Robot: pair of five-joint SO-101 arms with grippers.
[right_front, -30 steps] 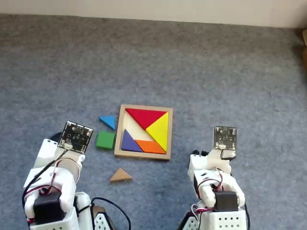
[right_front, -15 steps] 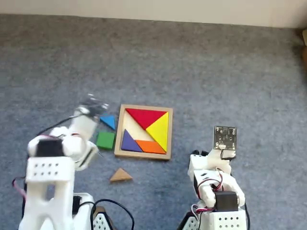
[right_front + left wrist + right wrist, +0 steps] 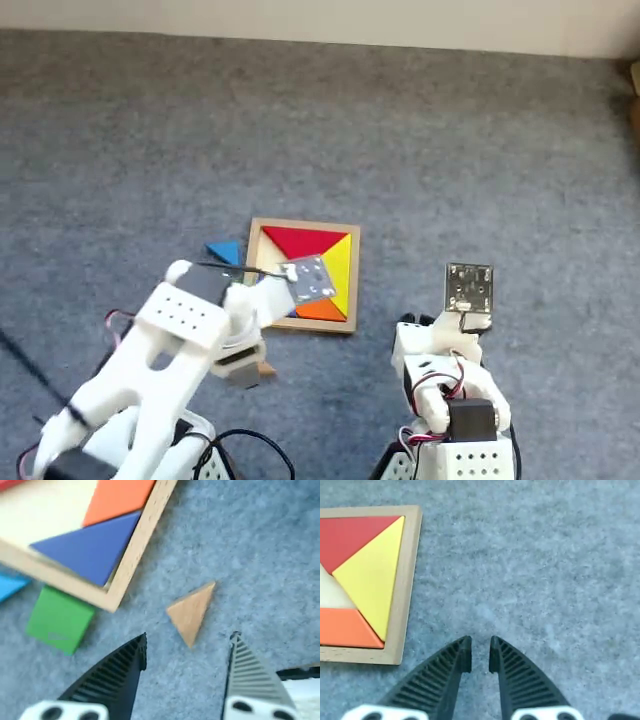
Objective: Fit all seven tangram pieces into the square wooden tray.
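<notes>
**White shells, black ribbed fingers**

The left arm (image 3: 180, 320) is white plastic, with one block dotted by small round holes. The right arm (image 3: 440, 365) is white too, with a black servo (image 3: 470, 415) and looping red, black and white cables (image 3: 435, 385). The fingers (image 3: 117, 672) are dark, triangular and ribbed

The tray (image 3: 131, 560) is showing pale, smooth wood; the carpet (image 3: 250, 545) around it is looking grey, rough and fuzzy.
</notes>
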